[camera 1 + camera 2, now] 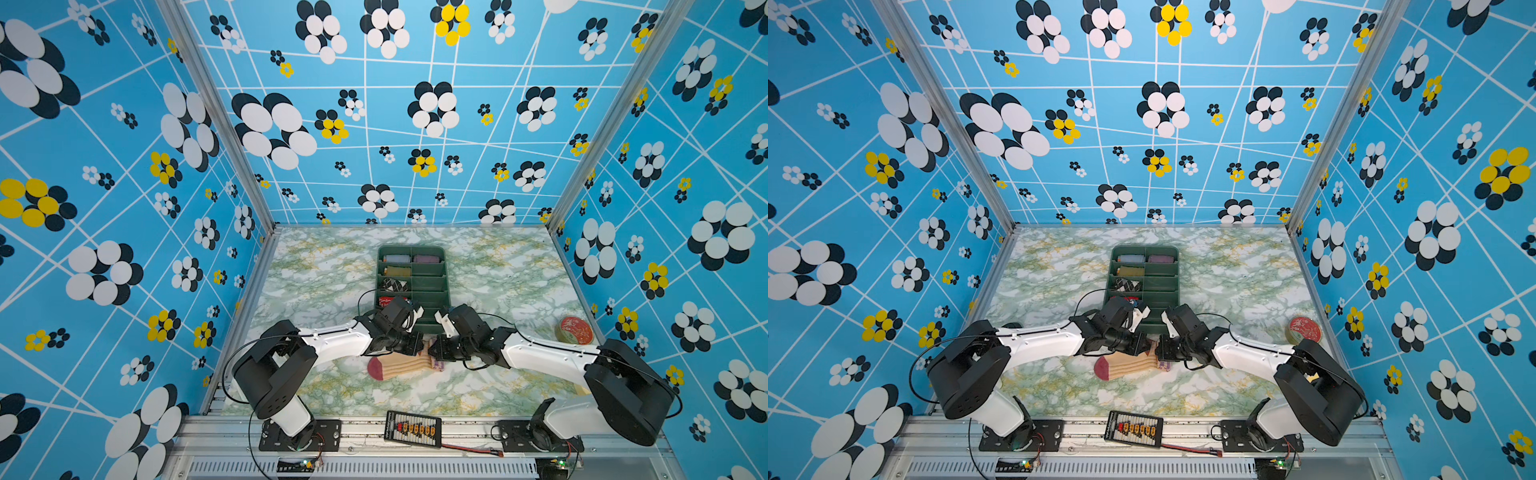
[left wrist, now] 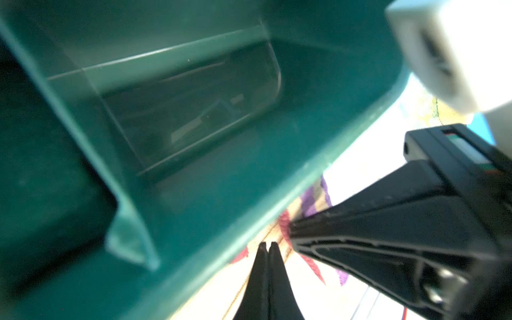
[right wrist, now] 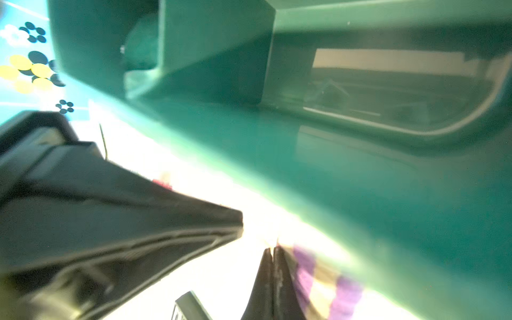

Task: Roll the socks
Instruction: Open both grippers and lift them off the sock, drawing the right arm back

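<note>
Near the middle of the bench's front edge, the socks lie flat, dark red toe to the left. We see the left gripper, jaws pressed together, at their striped cuff end. The right gripper, likewise closed, meets it nearly tip to tip, just before the green tray. Whether either pinches fabric, we cannot tell.

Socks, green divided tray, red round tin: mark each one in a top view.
socks (image 1: 405,365), in a top view, on the ribbed cream body.
green divided tray (image 1: 430,286), in a top view, on a bare compartment on its right side.
red round tin (image 1: 575,330), in a top view, on its lid.
</note>
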`<control>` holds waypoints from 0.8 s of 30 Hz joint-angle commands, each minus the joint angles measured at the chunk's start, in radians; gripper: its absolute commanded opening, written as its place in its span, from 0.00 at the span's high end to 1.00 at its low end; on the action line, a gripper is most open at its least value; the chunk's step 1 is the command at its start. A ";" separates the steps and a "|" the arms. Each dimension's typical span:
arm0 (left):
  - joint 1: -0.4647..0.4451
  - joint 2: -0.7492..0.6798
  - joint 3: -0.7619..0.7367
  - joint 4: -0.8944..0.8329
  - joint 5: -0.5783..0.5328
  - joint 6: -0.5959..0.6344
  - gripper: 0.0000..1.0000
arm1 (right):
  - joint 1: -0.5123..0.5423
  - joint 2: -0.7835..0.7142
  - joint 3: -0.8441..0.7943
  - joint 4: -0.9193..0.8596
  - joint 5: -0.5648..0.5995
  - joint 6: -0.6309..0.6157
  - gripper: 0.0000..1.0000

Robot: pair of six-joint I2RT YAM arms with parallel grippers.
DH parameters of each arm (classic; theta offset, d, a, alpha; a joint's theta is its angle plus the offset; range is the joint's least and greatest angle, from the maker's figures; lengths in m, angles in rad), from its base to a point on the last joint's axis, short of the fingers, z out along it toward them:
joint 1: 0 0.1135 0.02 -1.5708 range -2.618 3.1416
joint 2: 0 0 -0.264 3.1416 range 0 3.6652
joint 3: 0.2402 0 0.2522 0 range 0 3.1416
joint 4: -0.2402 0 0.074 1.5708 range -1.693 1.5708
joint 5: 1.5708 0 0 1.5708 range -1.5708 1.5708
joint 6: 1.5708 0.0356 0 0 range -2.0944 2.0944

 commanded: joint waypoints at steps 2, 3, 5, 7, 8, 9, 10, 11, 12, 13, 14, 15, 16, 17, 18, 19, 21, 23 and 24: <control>0.007 0.030 0.034 0.014 -0.021 0.015 0.96 | -0.001 -0.005 -0.012 -0.030 -0.005 -0.029 0.97; 0.007 0.033 0.045 0.013 -0.022 0.018 0.96 | -0.002 -0.004 -0.014 -0.018 -0.009 -0.030 0.97; 0.007 0.039 0.064 0.004 -0.022 0.025 0.96 | -0.001 -0.008 -0.022 0.009 -0.014 -0.030 0.95; 0.007 0.041 0.075 -0.005 -0.023 0.031 0.96 | -0.001 -0.019 -0.030 0.035 -0.019 -0.033 0.94; 0.008 0.044 0.079 -0.009 -0.024 0.033 0.96 | -0.001 -0.026 -0.032 0.046 -0.022 -0.035 0.94; 0.010 0.044 0.081 -0.010 -0.024 0.036 0.95 | -0.001 -0.033 -0.033 0.054 -0.025 -0.041 0.93; 0.010 0.044 0.081 -0.012 -0.024 0.035 0.96 | -0.001 -0.038 -0.032 0.058 -0.028 -0.045 0.93; 0.012 0.043 0.083 -0.013 -0.025 0.036 0.96 | -0.002 -0.042 -0.031 0.060 -0.030 -0.049 0.92; 0.014 0.041 0.083 -0.013 -0.024 0.037 0.96 | -0.002 -0.045 -0.028 0.060 -0.031 -0.056 0.92; 0.016 0.041 0.083 -0.013 -0.025 0.039 0.96 | -0.001 -0.048 -0.026 0.061 -0.034 -0.059 0.92; 0.019 0.041 0.084 -0.013 -0.026 0.041 0.96 | -0.001 -0.050 -0.025 0.063 -0.036 -0.062 0.91; 0.022 0.042 0.086 -0.016 -0.030 0.045 0.96 | -0.001 -0.051 -0.024 0.065 -0.036 -0.065 0.91; 0.027 0.044 0.090 -0.018 -0.033 0.048 0.96 | -0.001 -0.049 -0.024 0.066 -0.035 -0.067 0.91; 0.032 0.046 0.093 -0.018 -0.035 0.054 0.96 | -0.001 -0.044 -0.023 0.066 -0.034 -0.069 0.92; 0.040 0.051 0.096 -0.016 -0.035 0.058 0.96 | -0.001 -0.040 -0.021 0.066 -0.032 -0.070 0.92; 0.047 0.057 0.101 -0.013 -0.034 0.063 0.96 | -0.001 -0.035 -0.019 0.070 -0.031 -0.072 0.92; 0.064 0.075 0.115 -0.007 -0.024 0.073 0.96 | -0.001 -0.027 -0.021 0.083 -0.038 -0.072 0.92; 0.078 0.094 0.135 -0.003 -0.011 0.082 0.96 | -0.001 -0.036 -0.019 0.091 -0.042 -0.074 0.92; 0.084 0.105 0.146 -0.003 -0.005 0.088 0.96 | -0.001 -0.043 -0.018 0.091 -0.041 -0.076 0.92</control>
